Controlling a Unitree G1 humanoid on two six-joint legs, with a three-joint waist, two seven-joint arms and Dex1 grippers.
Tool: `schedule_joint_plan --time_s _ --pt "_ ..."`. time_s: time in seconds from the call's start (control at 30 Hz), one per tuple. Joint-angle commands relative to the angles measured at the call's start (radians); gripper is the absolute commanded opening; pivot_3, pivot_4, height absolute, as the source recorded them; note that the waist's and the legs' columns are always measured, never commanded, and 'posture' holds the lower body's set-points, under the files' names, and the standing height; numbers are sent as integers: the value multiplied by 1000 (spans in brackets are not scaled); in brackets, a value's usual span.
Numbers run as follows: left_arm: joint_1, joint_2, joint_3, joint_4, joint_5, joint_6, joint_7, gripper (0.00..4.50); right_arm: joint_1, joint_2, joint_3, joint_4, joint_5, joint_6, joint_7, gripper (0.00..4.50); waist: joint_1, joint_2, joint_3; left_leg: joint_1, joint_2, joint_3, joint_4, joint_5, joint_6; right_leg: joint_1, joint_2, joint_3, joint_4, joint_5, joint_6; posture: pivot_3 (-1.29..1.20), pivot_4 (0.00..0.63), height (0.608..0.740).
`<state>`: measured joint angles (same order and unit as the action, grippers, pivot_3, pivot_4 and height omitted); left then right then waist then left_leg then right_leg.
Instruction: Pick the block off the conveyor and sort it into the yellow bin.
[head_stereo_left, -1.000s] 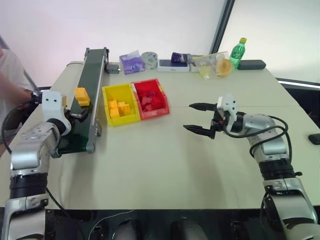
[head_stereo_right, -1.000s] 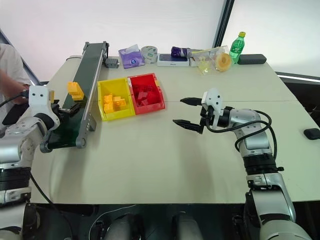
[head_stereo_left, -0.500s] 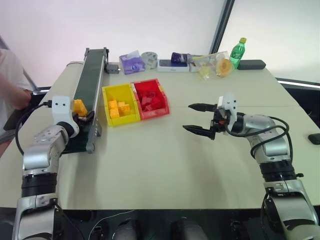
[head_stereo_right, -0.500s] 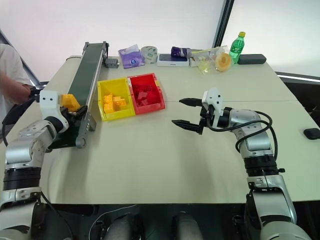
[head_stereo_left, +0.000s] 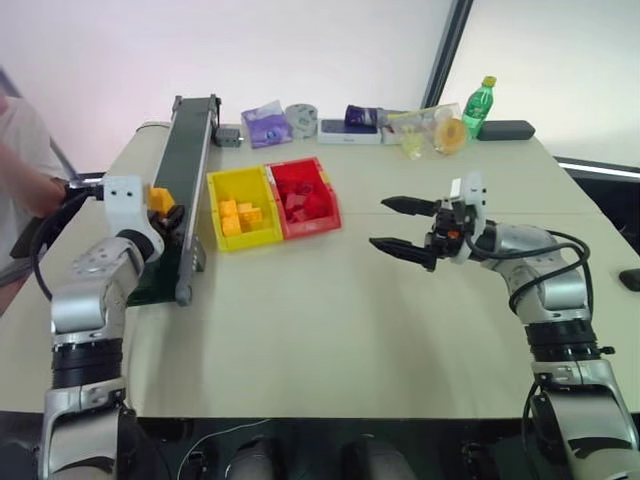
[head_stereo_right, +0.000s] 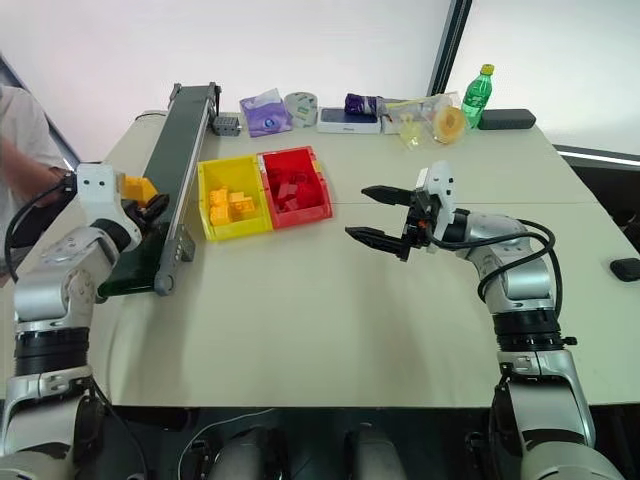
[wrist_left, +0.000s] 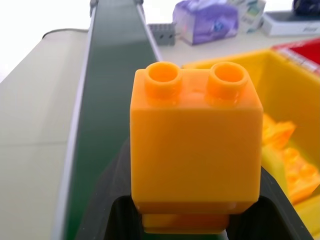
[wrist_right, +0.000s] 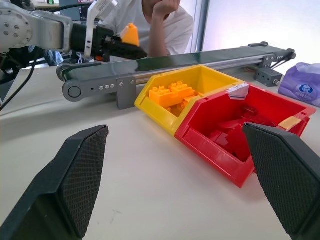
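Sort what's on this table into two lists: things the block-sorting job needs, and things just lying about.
Needed for the job:
block, held in the left gripper
conveyor
yellow bin
red bin

Just lying about:
green bottle
purple pouch
tape roll
right gripper, open over bare table

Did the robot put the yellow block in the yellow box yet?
Not yet. The grabbing part is done: the left tool is shut on the block, holding it just above the conveyor. What's left is carrying it over to the yellow bin, which already has yellow bricks inside, and letting go. The right tool is open and holds nothing, over the table.
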<state>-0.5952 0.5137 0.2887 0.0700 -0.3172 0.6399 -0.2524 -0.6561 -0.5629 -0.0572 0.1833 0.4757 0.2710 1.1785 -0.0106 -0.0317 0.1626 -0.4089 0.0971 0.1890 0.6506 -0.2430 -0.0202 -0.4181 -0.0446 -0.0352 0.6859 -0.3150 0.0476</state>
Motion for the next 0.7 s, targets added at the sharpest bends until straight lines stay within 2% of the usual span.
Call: schedule_joint_plan --time_s 0.03,0.1,0.2,0.33,0.4,0.47,0.53,0.7 --pt "-93 -53 -44 29 19 -54 17 1357 -44 14 -30 -7 19 -15 -20 4500 1 0 0 0 0 0 0 0 0 0 0 0 0 0 0 0 150 740" --pt "-108 -63 -56 48 32 -65 14 1357 -47 16 -30 -3 17 -16 -23 4500 -2 0 0 0 -1 0 0 0 0 0 0 0 0 0 0 0 150 740" --pt "-228 -138 -94 227 56 -145 30 1357 -40 14 -23 -12 6 -22 -24 4500 -3 0 0 0 -1 0 0 0 0 0 1 0 0 0 0 0 150 740" --pt "-324 -172 -115 438 114 -266 46 1357 -30 8 -24 -25 4 -23 -32 4500 -3 0 0 0 -2 0 0 0 0 0 1 0 0 0 0 0 150 740" --pt "-364 -189 -106 519 106 -308 37 2399 -22 1 -24 -32 1 -26 -35 4500 -6 0 0 0 -2 0 0 0 0 -1 1 0 0 0 0 0 150 740" --pt "-389 -193 -114 572 110 -344 11 3222 -16 -2 -26 -40 4 -24 -39 4500 -6 0 0 0 -2 1 -1 0 0 -1 1 0 0 0 0 0 150 740" --pt "-402 -188 -122 596 131 -363 27 4352 -11 -5 -28 -44 5 -23 -43 4500 -7 0 0 0 -2 1 -1 0 0 -2 1 0 0 0 0 0 150 740" --pt "-395 -166 -111 559 139 -373 25 4438 -6 -8 -27 -48 7 -23 -47 4500 -6 0 0 0 -2 1 -1 0 0 -2 1 0 0 0 0 0 150 740"
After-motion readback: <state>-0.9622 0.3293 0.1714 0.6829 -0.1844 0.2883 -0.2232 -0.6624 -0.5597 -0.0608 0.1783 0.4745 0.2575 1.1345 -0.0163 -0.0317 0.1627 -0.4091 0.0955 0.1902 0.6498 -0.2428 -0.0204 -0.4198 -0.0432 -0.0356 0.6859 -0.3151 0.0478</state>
